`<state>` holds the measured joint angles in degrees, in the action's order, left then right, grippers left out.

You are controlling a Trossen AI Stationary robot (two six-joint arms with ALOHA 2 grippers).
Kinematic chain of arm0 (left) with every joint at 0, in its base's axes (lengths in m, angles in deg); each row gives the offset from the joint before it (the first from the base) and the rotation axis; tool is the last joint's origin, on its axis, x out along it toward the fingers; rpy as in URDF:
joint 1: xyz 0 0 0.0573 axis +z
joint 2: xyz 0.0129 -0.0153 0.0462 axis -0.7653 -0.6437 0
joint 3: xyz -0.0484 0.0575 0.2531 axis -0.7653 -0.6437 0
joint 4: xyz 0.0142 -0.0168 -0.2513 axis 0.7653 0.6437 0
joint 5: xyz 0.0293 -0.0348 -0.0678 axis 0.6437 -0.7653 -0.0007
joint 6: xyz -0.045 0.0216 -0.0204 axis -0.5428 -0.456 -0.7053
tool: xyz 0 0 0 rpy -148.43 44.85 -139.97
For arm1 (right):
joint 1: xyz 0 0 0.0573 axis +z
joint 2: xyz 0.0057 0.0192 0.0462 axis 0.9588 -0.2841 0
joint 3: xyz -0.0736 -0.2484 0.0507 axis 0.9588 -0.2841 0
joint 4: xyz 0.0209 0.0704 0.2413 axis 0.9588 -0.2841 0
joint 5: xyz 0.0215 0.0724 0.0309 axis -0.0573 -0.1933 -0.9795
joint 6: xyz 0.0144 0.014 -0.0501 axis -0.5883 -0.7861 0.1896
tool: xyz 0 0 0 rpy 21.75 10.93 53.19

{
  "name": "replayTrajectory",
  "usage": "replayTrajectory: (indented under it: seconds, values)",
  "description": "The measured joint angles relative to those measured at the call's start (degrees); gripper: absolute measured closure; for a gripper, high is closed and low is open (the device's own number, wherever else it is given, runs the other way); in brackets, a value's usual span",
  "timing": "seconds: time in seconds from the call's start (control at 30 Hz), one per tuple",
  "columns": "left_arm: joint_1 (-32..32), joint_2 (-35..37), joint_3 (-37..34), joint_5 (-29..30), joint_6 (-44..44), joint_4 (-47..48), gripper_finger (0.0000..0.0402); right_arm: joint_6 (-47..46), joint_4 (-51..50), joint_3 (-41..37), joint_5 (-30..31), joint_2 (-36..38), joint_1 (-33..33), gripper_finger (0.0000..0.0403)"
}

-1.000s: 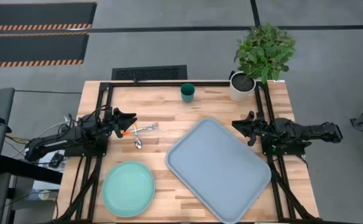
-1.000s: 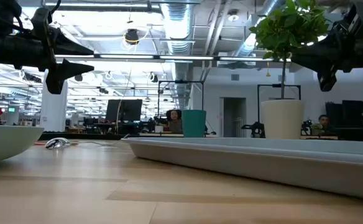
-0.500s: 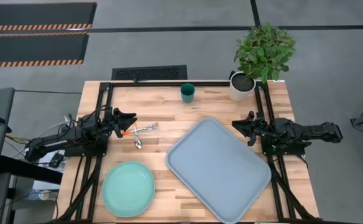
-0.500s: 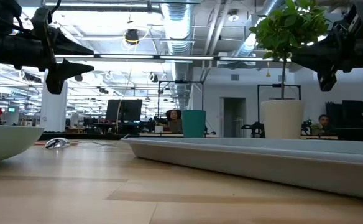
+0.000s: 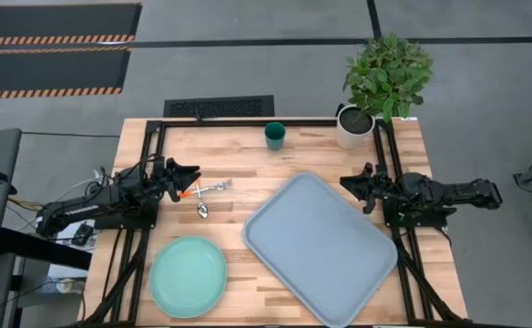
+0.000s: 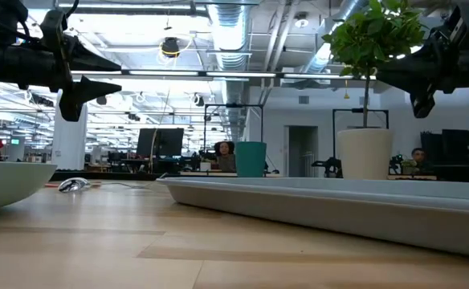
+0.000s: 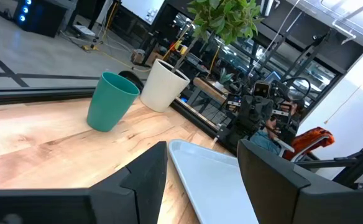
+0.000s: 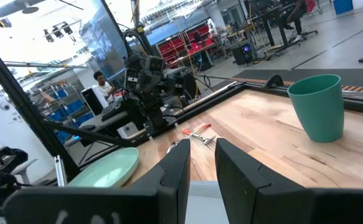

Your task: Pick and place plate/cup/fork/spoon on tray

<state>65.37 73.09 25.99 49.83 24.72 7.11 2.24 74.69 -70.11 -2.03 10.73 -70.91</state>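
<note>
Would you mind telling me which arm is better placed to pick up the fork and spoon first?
Left. Its open pincer hovers beside the orange-handled silver fork and spoon; the right pincer waits across the pale grey-blue rectangular tray.

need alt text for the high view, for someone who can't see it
Overhead view of a wooden table holding an empty grey-blue tray, a mint-green plate, a crossed fork and spoon, a green cup and a potted plant. The left gripper and right gripper hold nothing, one at each side.
</note>
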Motion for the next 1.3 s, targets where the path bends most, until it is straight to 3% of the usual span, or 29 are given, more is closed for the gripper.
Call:
replayTrajectory:
  seconds: [0.63, 0.83, 1.07, 1.3]
  values:
    - [0.0, 0.0, 0.0, 0.6, -3.6, -0.2, 0.0217, 0.0, 0.0, 0.0, 0.1, 0.0, 0.0, 0.0300]
    - [0.0, 0.0, 0.0, 1.9, -9.2, -1.4, 0.0217, -4.8, 2.4, 0.0, 0.3, 0.0, -0.9, 0.0300]
    - [0.0, 0.0, 0.0, 3.6, -27.3, -5.5, 0.0217, -18.7, 2.7, 0.7, 0.3, 0.0, -0.9, 0.0300]
    - [0.0, 0.0, 0.1, 3.3, -34.5, -19.3, 0.0217, -24.6, 3.8, 0.8, -0.3, 0.0, -0.6, 0.0300]
